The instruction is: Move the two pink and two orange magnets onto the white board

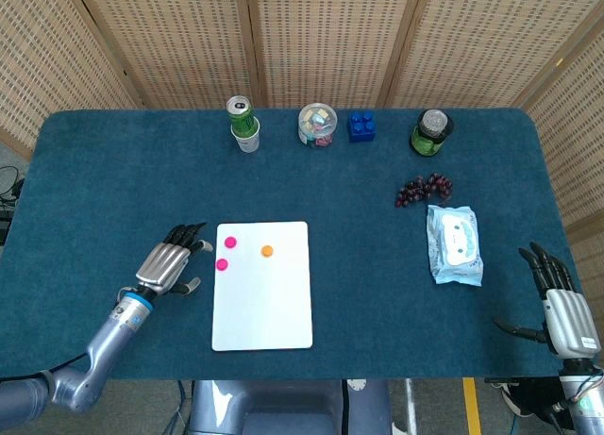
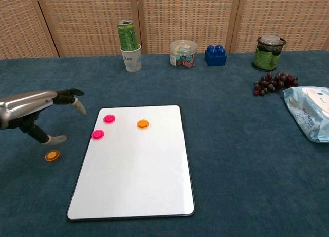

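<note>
The white board [image 1: 269, 308] [image 2: 139, 170] lies at the front middle of the blue table. On its upper left part sit two pink magnets [image 2: 109, 119] [image 2: 97, 134] and one orange magnet [image 2: 142, 124] [image 1: 267, 251]. A second orange magnet [image 2: 51, 155] lies on the cloth left of the board; the head view does not show it. My left hand [image 1: 170, 263] [image 2: 36, 111] hovers just above and beside that magnet, fingers apart, holding nothing. My right hand [image 1: 564, 308] hangs above the table's front right edge, fingers stretched out and empty.
Along the back stand a green can in a white cup [image 1: 243, 124], a clear jar [image 1: 317, 124], a blue block [image 1: 361, 126] and a green jar [image 1: 431, 131]. Grapes [image 1: 422, 190] and a wipes pack [image 1: 454, 243] lie on the right.
</note>
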Controlling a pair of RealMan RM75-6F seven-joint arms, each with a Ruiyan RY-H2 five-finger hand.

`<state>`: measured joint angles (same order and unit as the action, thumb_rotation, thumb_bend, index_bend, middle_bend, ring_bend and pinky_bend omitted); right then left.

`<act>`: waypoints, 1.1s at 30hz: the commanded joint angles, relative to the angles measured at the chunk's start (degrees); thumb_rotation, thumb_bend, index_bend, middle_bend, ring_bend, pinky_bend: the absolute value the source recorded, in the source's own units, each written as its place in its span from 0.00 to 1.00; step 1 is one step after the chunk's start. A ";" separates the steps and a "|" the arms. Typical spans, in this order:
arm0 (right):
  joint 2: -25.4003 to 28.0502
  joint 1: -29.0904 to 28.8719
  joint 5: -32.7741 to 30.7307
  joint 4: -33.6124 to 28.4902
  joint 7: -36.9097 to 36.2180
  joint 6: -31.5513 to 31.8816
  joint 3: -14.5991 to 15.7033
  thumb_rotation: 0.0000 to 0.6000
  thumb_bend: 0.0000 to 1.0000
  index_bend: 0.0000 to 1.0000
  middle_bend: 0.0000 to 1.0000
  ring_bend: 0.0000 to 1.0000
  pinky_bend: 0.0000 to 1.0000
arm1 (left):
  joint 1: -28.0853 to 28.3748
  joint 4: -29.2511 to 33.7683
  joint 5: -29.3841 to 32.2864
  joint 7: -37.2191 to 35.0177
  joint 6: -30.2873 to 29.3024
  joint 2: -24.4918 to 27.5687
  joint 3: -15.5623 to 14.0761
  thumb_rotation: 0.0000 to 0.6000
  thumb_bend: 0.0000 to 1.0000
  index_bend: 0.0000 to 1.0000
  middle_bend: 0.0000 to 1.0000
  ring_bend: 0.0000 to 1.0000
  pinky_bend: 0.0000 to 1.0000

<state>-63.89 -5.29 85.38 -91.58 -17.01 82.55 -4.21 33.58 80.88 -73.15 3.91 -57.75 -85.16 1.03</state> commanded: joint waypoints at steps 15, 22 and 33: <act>-0.11 0.05 -0.05 -0.03 0.45 0.12 -0.03 1.00 0.05 0.00 0.00 0.00 0.00 | -6.19 -10.02 -9.84 -13.02 -3.89 -0.22 -6.20 1.00 0.36 0.31 0.00 0.00 0.00; -0.07 0.05 0.06 0.06 0.23 0.12 0.02 1.00 0.05 0.00 0.00 0.00 0.00 | -6.96 -10.96 -10.23 -13.43 -3.53 -0.45 -6.15 1.00 0.36 0.31 0.00 0.00 0.00; -0.07 0.03 -0.03 -0.01 0.28 0.05 -0.01 1.00 0.05 0.00 0.00 0.00 0.00 | -6.50 -12.73 -10.58 -13.89 -1.56 -2.30 -5.23 1.00 0.36 0.32 0.00 0.00 0.00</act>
<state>-63.96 -5.26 85.36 -91.60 -16.73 82.60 -4.21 27.05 68.18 -83.70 -9.97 -59.34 -87.43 -4.22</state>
